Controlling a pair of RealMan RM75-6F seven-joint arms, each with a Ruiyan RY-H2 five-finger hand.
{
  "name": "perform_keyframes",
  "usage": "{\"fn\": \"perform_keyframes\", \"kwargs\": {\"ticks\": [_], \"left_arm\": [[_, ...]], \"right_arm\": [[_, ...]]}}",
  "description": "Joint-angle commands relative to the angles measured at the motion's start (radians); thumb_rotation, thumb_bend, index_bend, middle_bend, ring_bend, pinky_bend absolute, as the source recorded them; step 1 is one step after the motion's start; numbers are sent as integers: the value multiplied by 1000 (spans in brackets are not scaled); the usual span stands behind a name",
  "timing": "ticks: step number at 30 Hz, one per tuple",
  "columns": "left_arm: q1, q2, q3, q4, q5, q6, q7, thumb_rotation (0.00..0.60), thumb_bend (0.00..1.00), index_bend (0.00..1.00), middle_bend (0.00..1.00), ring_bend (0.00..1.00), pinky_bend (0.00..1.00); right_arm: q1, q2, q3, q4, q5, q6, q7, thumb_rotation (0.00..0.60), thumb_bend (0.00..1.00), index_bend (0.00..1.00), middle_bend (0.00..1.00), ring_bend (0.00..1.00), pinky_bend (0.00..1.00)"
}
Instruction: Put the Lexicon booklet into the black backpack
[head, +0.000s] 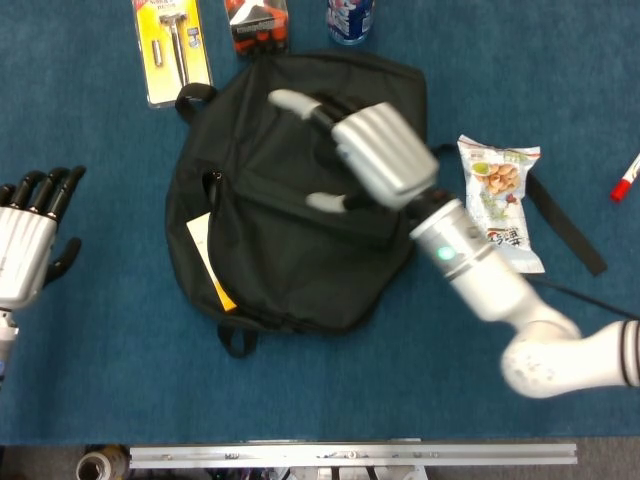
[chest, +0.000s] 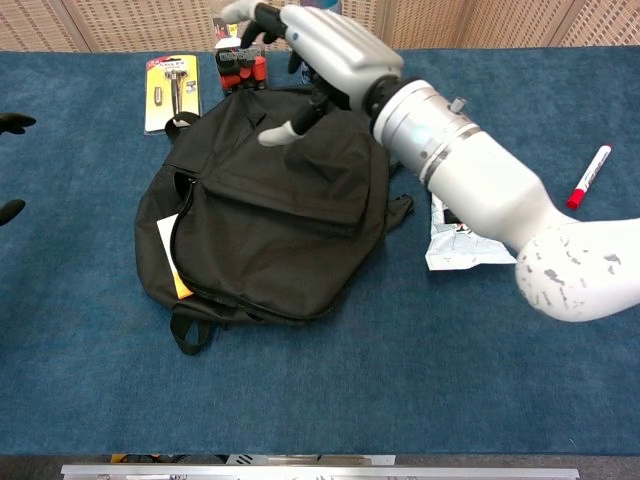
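While right hand (head: 378, 155) hovers spread over black backpack (head: 300, 240) — left hand (head: 25, 245) open, apart.

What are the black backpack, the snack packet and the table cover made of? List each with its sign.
Black backpack: likely woven synthetic fabric, matte; it slumps and creases softly.
Snack packet: apparently plastic film, glossy; printed, with crimped ends.
Table cover: seemingly felt or short-pile cloth, matte blue; it shows a fine, even texture and no shine.
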Motion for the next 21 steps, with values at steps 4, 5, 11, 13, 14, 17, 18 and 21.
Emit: {"fn": "perform_keyframes", "kwargs": {"ticks": [4,5,11,13,14,17,18,21], "left_arm": [[7,12,-15,-4,-14,10,-8,600,269,127,238,244,394],[9,15,-17,-6,-16,12,-10,600,269,127,238,244,394],[27,42,-28,-7,-33,31,-37,600,269,133,238,244,392],[36,47,-28,-1,-35,42,-46,600,269,135,238,244,392],[40,49,-29,1,-37,48,-50,600,269,136,238,244,391],[57,61,-26,4,-43,60,-61,600,269,138,238,244,388],[63,69,-24,2,-46,62,-61,600,269,138,238,244,386],[81,92,-16,-14,-58,62,-54,600,269,139,238,244,374]], "right_arm": [[-97,151,-90,-25,47,31,-62,600,130,146,289,187,336],[-112,168,-100,-26,47,41,-62,600,146,146,301,187,336],[-224,283,-177,-36,23,124,-59,600,167,148,324,188,336],[-259,309,-199,-35,14,149,-50,600,167,157,324,188,336],[-275,318,-208,-30,8,162,-41,600,167,172,325,188,336],[-325,348,-236,-16,-12,190,-5,600,168,199,330,188,336],[-344,360,-243,-12,-17,203,6,600,168,207,333,188,336],[-392,373,-258,9,-57,267,22,600,169,234,347,196,336]]}}
